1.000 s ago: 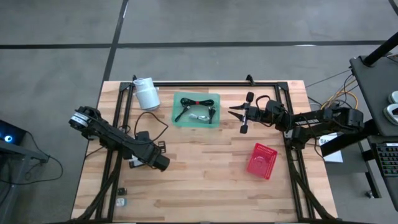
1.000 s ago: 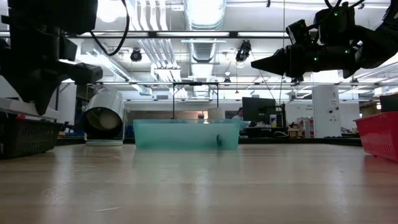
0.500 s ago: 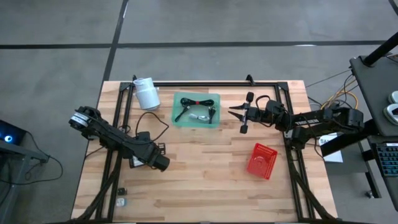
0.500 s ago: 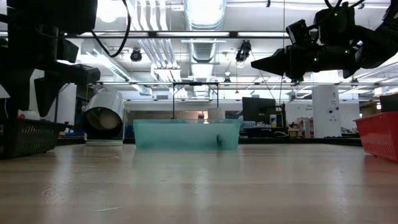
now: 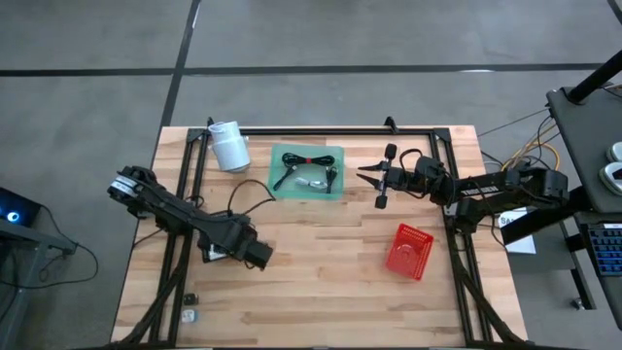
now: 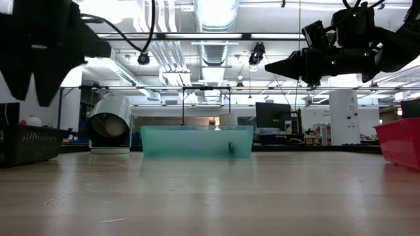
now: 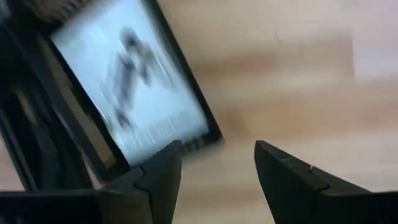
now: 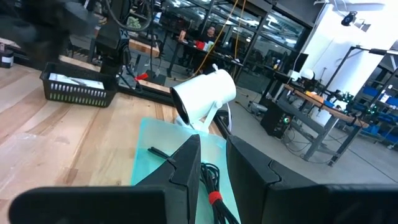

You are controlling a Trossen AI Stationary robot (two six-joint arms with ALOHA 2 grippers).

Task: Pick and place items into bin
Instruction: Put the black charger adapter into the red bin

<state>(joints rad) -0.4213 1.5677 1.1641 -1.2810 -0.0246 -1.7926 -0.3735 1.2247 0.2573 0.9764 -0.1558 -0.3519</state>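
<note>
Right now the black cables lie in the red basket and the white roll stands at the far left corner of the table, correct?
Not quite. The high view shows the black cables in the green tray, not in the red basket. The white roll is at the far left corner, as you say.

a robotics lab or workshop is shown: exposed ceiling ducts point(image 6: 213, 46) and strip lights are seen, with workbenches point(image 8: 311, 102), monitors point(image 6: 271, 115) and a wooden table point(image 5: 321, 282) on concrete floor.
</note>
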